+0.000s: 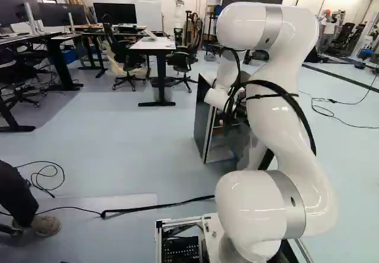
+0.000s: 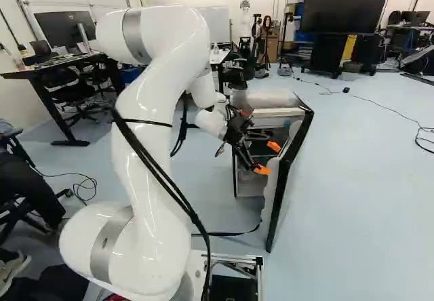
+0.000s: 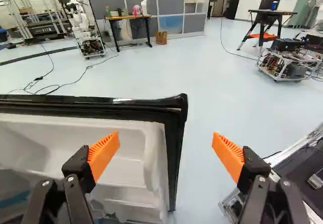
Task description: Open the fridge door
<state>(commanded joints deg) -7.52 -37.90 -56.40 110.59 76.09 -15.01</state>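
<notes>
In the right base view my gripper (image 2: 266,157) reaches to the inner side of the fridge door (image 2: 286,179), which stands swung out from the small fridge body (image 2: 271,113). Dark glass or panel and the cabinet's side show in the left base view, where the fridge (image 1: 204,124) is partly hidden behind my arm. In the wrist view the gripper (image 3: 166,151) is open, its orange pads wide apart. The door's black edge (image 3: 175,158) lies between them without both touching it; the white inner shelves (image 3: 126,158) lie beside and under one finger.
Desks (image 1: 155,45) and chairs stand farther off. A cable (image 1: 160,206) runs over the floor near the base. At the left of the left base view a person's leg and shoe (image 1: 44,224) show. The wrist view holds another robot (image 3: 83,27) and a wheeled frame (image 3: 287,62).
</notes>
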